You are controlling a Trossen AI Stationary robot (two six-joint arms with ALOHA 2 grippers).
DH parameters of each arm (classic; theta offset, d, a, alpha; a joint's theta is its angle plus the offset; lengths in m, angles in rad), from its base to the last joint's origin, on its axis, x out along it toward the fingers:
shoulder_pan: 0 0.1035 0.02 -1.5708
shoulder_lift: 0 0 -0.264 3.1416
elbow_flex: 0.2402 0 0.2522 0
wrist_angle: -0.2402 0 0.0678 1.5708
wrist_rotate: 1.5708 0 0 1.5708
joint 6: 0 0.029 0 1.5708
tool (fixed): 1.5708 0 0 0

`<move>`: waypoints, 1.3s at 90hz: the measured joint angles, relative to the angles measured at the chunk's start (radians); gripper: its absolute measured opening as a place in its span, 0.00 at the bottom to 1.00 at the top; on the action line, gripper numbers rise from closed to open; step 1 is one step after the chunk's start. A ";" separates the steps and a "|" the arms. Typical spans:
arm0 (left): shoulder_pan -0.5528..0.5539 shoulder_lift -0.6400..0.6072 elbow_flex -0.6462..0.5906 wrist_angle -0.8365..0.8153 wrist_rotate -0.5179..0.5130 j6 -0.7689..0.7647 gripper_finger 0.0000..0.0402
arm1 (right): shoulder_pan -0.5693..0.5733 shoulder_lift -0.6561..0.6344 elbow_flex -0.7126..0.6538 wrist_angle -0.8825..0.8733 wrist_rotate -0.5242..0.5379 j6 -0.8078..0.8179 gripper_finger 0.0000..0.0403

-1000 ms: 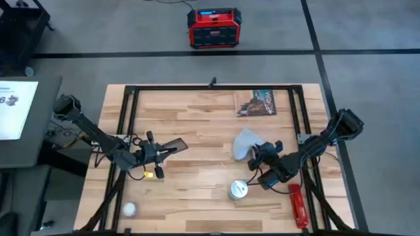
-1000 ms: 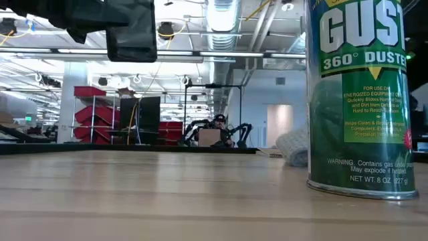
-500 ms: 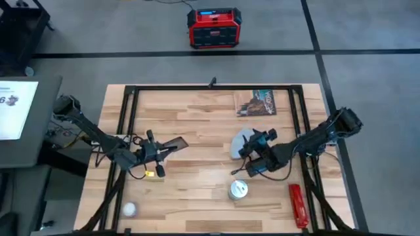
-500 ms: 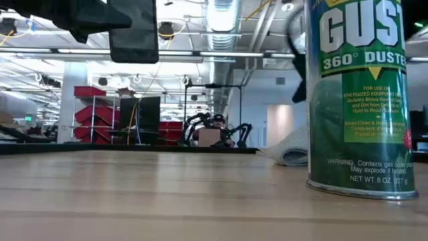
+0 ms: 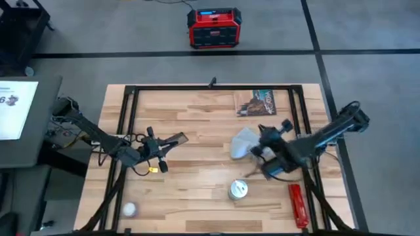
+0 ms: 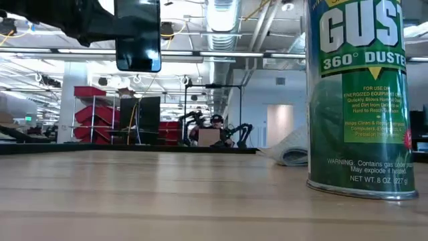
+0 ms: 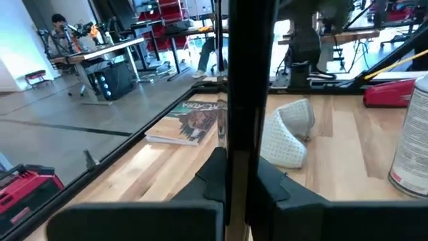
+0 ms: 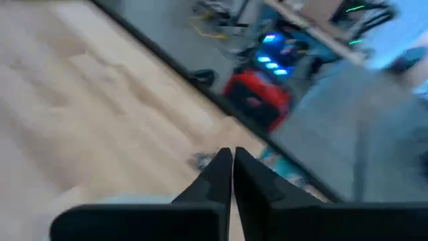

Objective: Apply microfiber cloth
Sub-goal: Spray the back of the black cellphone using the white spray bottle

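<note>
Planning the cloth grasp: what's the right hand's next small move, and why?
Probably open the right hand and lower onto the microfiber cloth: it is shut on nothing, the cloth lies on the table, and the left hand holds the phone aloft.

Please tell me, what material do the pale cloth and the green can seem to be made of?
The cloth looks like soft woven or knitted fabric, matte: it folds loosely and shows a fine dotted texture. The can appears to be metal with a glossy printed green coat; its top looks silvery from above.

Overhead view straight down, table-level view close behind duster can (image 6: pixel 359 100), shared with overhead (image 5: pixel 237 190)
</note>
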 joint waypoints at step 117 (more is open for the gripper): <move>-0.021 0.000 0.000 0.023 0.063 -0.083 0.01 | 0.214 0.418 -0.001 1.005 -0.331 -0.175 0.00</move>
